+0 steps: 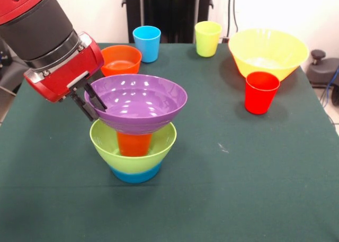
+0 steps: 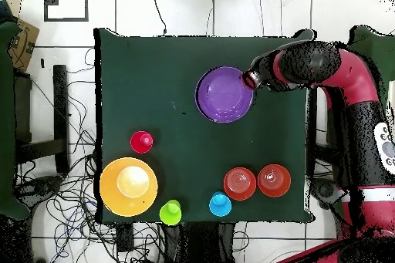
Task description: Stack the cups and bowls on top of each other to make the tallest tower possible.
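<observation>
The tower stands at the table's middle left in the front view: a small blue bowl (image 1: 135, 174) lowest, a lime green bowl (image 1: 133, 142) on it, an orange cup (image 1: 134, 144) upright inside that, and a wide purple bowl (image 1: 136, 102) on top. My gripper (image 1: 92, 101) is at the purple bowl's left rim, one finger inside and one outside, shut on the rim. From overhead only the purple bowl (image 2: 224, 94) of the tower shows, with the gripper (image 2: 251, 79) at its edge.
At the back stand a small orange bowl (image 1: 121, 59), a light blue cup (image 1: 146, 43), a yellow-green cup (image 1: 207, 38) and the large yellow bowl (image 1: 267, 51). A red cup (image 1: 261, 92) stands before it. The overhead view shows two orange bowls (image 2: 240, 183) (image 2: 274, 180).
</observation>
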{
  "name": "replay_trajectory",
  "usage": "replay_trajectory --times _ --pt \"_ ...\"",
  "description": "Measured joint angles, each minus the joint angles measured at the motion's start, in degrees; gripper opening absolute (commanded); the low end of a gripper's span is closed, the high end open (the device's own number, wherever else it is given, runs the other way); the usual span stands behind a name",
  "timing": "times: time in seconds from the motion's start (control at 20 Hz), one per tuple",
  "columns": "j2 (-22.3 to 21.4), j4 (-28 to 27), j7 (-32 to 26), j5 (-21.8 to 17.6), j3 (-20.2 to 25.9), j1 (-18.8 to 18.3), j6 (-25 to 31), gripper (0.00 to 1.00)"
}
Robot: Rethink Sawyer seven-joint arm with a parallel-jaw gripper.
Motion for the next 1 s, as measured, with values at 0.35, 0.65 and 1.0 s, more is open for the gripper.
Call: replay_trajectory --times 0.35,0.65,1.0 --pt "0.15 -0.48 0.0 -1.45 0.01 0.01 0.0 0.0" --pt "0.22 -0.48 0.0 -1.8 0.01 0.01 0.0 0.0" --pt "0.22 -0.48 0.0 -2.07 0.01 0.01 0.0 0.0"
